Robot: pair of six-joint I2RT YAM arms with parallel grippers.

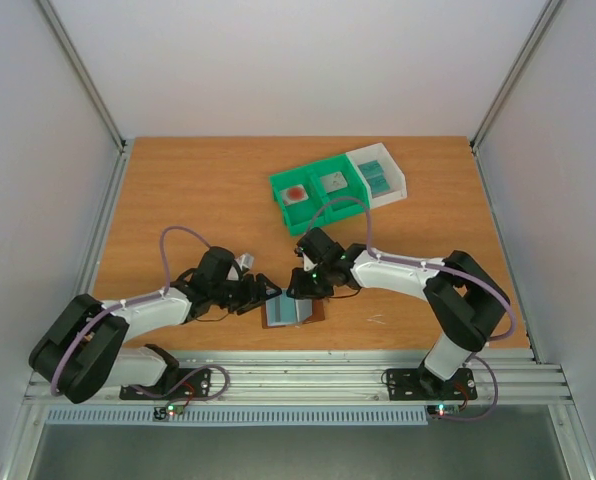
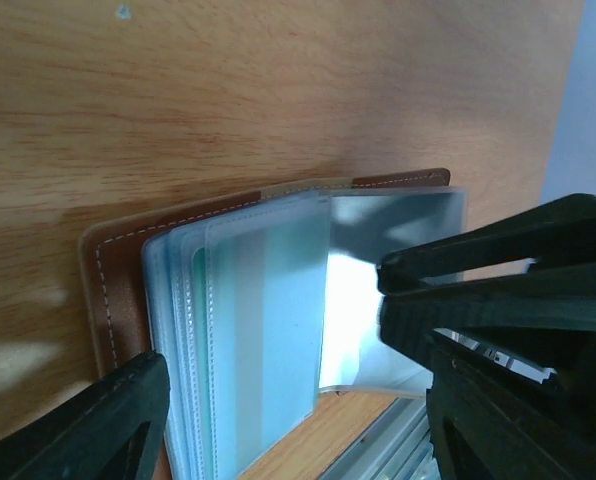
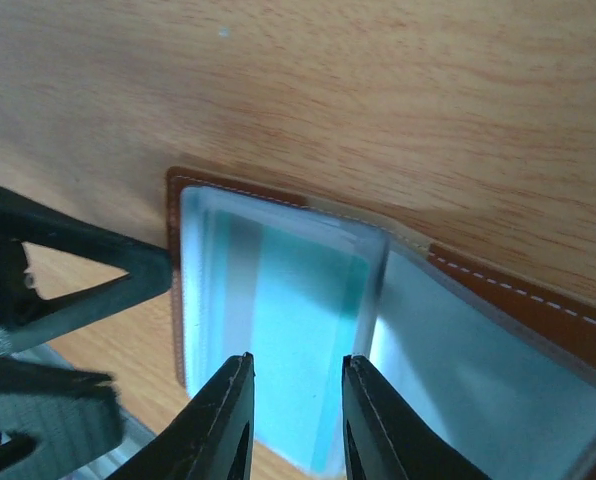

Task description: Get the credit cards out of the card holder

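Lying open at the front edge: the card holder (image 1: 294,312)

It rests spread on the wood-grain table (image 1: 198,190), brown leather down and clear sleeves (image 2: 268,300) up. The wrist views show a teal credit card (image 3: 288,330) inside a sleeve. The right gripper (image 3: 296,420) hovers over it, fingers narrowly apart; whether they pinch the sleeve I cannot tell. The left gripper (image 2: 298,430) gapes wide, one finger against the leather edge. Overhead alone shows white walls (image 1: 278,60) and a green bin (image 1: 278,193) further back.

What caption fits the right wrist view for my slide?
Right pincer open above a teal card sleeved in the open brown card holder.
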